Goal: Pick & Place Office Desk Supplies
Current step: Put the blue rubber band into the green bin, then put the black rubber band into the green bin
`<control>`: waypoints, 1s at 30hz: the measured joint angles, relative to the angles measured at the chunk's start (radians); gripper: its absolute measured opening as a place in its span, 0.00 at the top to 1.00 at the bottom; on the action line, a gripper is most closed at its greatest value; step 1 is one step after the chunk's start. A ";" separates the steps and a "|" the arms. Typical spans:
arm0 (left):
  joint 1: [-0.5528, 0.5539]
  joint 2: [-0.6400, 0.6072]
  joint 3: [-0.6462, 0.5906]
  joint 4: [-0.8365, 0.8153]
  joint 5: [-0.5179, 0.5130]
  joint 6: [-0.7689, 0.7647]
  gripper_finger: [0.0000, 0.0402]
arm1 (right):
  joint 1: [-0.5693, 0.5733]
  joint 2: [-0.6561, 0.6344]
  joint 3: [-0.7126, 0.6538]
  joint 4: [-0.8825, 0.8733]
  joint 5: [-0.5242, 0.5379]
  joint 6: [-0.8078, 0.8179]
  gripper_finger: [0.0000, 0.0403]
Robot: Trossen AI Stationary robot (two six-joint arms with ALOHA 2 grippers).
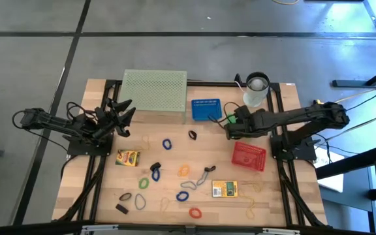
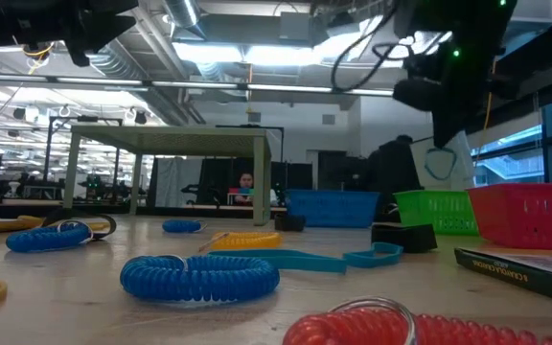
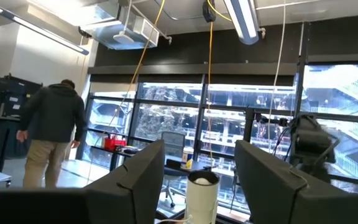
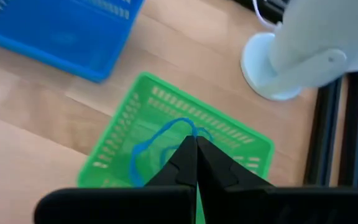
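Observation:
My right gripper [image 1: 230,128] hovers over the small green basket [image 4: 235,140] near the table's far edge, shut on a thin blue rubber band [image 4: 143,152]. In the low view the band [image 2: 439,163] dangles above the green basket [image 2: 434,211]. My left gripper [image 1: 126,114] waits open at the table's left side, raised and pointing level toward the right; its fingers [image 3: 135,180] stand wide apart. Loose items lie on the wood: blue bands [image 1: 167,143], orange bands [image 1: 184,171], a green band [image 1: 143,183], black clips [image 1: 192,135], two yellow-green card boxes [image 1: 128,156] [image 1: 224,189]. My right gripper pinches the blue rubber band at the top of its loop [image 4: 188,124] between the two shut fingertips, coming from above and pointing down. The band hangs slack below the fingers, lifted clear over the green basket.
A blue basket [image 1: 205,109] sits left of the green one, a red basket [image 1: 249,156] nearer the right arm's base. The white cup [image 1: 256,91] stands just beyond the green basket. The pale green mesh stand [image 1: 154,91] occupies the far left. A person walks in the room behind.

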 joint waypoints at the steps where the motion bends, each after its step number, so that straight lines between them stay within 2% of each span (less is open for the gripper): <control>1: 0.000 0.000 0.000 0.004 0.000 0.000 0.52 | -0.011 0.001 -0.012 0.003 -0.003 0.000 1.00; 9: 0.000 0.000 0.000 0.004 0.001 0.000 0.53 | -0.065 0.003 -0.094 0.026 -0.024 0.056 0.98; 13: 0.000 0.000 0.000 0.003 0.011 -0.006 0.52 | -0.064 0.003 -0.096 0.031 -0.025 0.081 0.90; 23: 0.000 0.000 0.000 0.003 0.011 -0.050 0.52 | -0.064 0.002 -0.090 0.048 -0.076 0.078 0.63; 28: 0.000 0.000 0.000 -0.001 0.011 -0.050 0.53 | -0.048 0.002 -0.033 0.085 -0.078 0.050 0.58; 30: 0.000 0.000 0.000 -0.001 0.011 -0.032 0.53 | -0.038 0.001 -0.015 0.151 -0.069 0.013 0.58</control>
